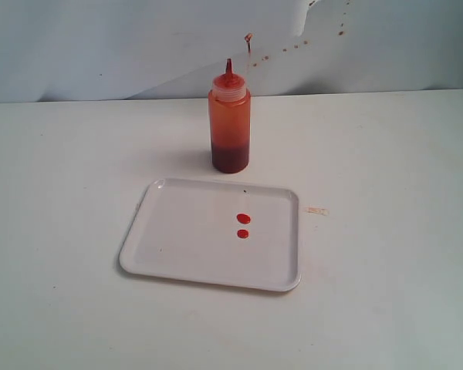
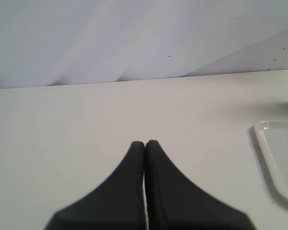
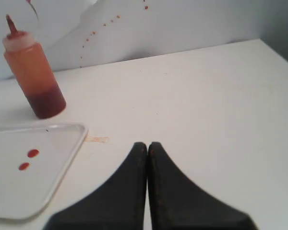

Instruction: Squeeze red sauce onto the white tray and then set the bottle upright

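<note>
The bottle (image 1: 231, 123) stands upright on the table just behind the white tray (image 1: 185, 239), dark red fill in its lower part, red nozzle up; it also stands in the right wrist view (image 3: 34, 72). Two drops of red sauce (image 1: 243, 224) lie on the tray, right of its middle, also visible as sauce drops (image 3: 29, 159) on the tray (image 3: 62, 153). A tray corner (image 2: 273, 158) shows in the left wrist view. My left gripper (image 2: 145, 143) is shut, empty, over bare table. My right gripper (image 3: 147, 144) is shut, empty, beside the tray. Neither arm shows in the exterior view.
A small orange smear (image 1: 315, 210) marks the table right of the tray, also seen as a smear (image 3: 97, 139). Red-brown specks (image 1: 296, 46) dot the pale back wall. The table's right edge (image 3: 278, 52) runs near the right gripper's side.
</note>
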{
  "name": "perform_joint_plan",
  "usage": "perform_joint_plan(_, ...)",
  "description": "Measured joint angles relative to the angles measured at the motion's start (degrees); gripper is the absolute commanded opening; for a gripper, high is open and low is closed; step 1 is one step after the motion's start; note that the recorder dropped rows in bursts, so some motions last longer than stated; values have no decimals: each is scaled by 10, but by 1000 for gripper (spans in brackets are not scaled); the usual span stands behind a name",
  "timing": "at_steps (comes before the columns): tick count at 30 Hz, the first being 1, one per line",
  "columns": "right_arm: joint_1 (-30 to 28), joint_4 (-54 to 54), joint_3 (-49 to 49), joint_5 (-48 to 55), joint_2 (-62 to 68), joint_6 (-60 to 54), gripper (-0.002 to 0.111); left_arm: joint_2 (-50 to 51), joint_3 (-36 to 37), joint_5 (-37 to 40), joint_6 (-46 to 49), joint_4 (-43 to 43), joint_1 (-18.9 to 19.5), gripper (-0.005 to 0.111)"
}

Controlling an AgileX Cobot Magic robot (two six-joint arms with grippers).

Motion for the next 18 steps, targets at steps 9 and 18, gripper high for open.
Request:
perform_joint_plan(9,0,10,0,2,0,55,0,0,0,0,0,0,0,0)
perform_joint_plan(18,0,-130,0,-1,0,57,0,0,0,0,0,0,0,0)
